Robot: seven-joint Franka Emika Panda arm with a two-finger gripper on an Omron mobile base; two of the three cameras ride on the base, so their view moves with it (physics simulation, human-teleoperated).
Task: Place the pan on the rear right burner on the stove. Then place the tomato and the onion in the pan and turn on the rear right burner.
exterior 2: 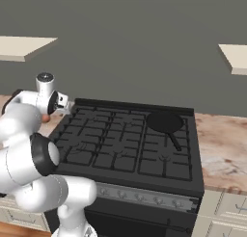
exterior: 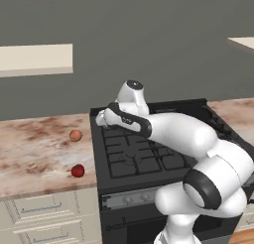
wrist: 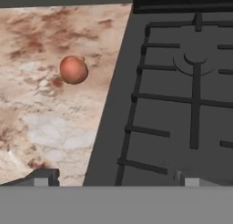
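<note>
Partly hidden — onion (exterior 2: 46, 118) behind arm; claw (wrist: 113, 178) tips cropped.

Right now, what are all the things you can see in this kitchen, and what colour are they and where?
Flat round matte-black frying pan: one, black, on the rear right grate of the stove, handle toward the front.
Large black range with grates: one, black, between the counters, grey knob strip on its front.
Small glossy red tomato: one, red, on the marbled counter left of the stove, near the front edge.
Small orange-tan onion: one, orange-tan, on the same counter, farther back.
Marbled counter: pinkish-white, on both sides of the stove.
White robot arm: one, over the stove.
Pincer: one, dark tips, open, over the stove's left edge.
</note>
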